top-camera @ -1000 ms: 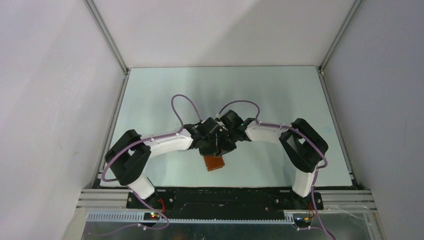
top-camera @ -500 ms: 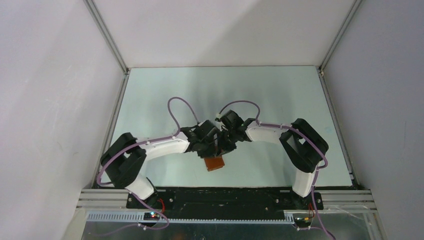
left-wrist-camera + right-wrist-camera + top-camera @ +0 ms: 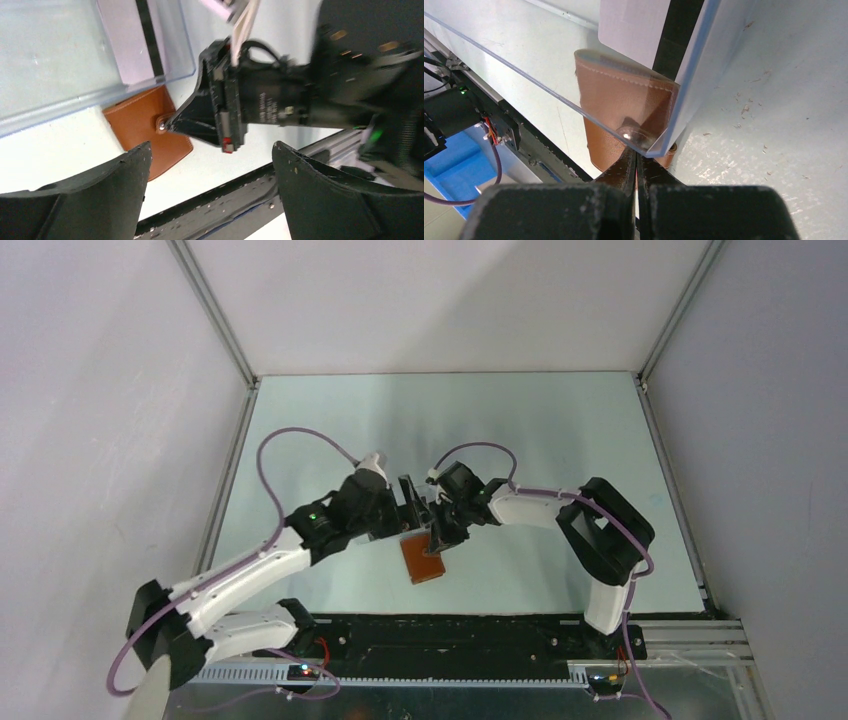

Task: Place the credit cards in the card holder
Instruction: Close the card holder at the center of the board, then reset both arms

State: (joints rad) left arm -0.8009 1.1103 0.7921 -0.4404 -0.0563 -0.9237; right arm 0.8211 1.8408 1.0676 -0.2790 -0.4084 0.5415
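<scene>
Top external view, nearest the bases: the card holder (image 3: 424, 562) lies folded on the table (image 3: 560, 440), brown side up. Just behind it, the right gripper (image 3: 437, 538), jaws together, plants its tips on the snap (image 3: 161, 125). Beyond, the left gripper (image 3: 211, 146) hangs wide apart, holding nothing. A credit card is in sight, so this doesn't look like the closing step. Next up, I'd say: get the card into the holder, then lift clear without dragging the holder.

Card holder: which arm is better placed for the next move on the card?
Left, probably. The left end effector is open, empty, facing the card and the card holder. The right end effector is shut with its tips at the holder's snap, likely steadying it.
</scene>
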